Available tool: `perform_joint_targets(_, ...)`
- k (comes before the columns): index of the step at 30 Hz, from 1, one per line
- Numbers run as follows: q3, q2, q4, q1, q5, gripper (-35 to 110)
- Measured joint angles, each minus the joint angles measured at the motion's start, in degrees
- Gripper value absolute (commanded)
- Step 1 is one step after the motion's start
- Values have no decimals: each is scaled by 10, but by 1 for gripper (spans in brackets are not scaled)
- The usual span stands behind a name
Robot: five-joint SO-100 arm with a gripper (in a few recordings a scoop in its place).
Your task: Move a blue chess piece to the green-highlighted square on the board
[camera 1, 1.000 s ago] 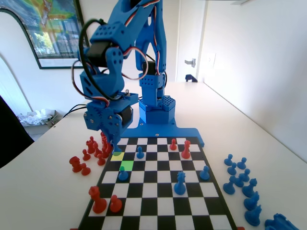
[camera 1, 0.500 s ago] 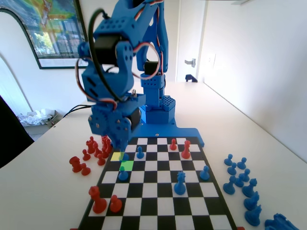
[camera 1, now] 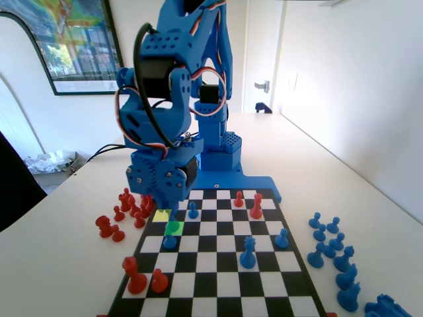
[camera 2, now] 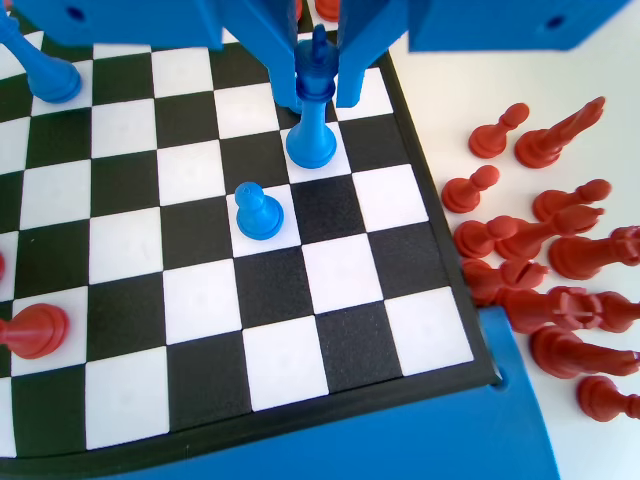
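My gripper (camera 2: pixel 318 92) hangs from the top of the wrist view, shut on the narrow top of the slim blue chess piece (camera 2: pixel 312 135). The piece's round base sits low over a white square near the board's (camera 2: pixel 200 300) right edge. In the fixed view the gripper (camera 1: pixel 169 206) stands low at the board's (camera 1: pixel 218 264) left side, just behind the green-highlighted square (camera 1: pixel 177 229), which it partly covers. The yellow square (camera 1: pixel 160 215) lies one square further back and to the left.
A blue pawn (camera 2: pixel 258 212) stands one square from the held piece, also seen as a pawn (camera 1: pixel 170 241) just behind and to the right of the green square. Other blue pieces (camera 1: pixel 248 253) and red pieces (camera 1: pixel 135 275) dot the board. Red pieces (camera 1: pixel 125 211) lie off its left side, blue ones (camera 1: pixel 330 251) off its right.
The gripper has moved right and toward the camera, from over the yellow square to the green square's back edge, with the blue piece in it.
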Motion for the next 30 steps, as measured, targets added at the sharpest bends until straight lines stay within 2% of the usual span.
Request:
perform_joint_targets(18, 11, 0, -27, 4, 8, 10)
perform_joint_targets(23, 11, 0, -31, 10, 8, 23)
perform_joint_targets(30, 7, 0, -23, 13, 16, 24)
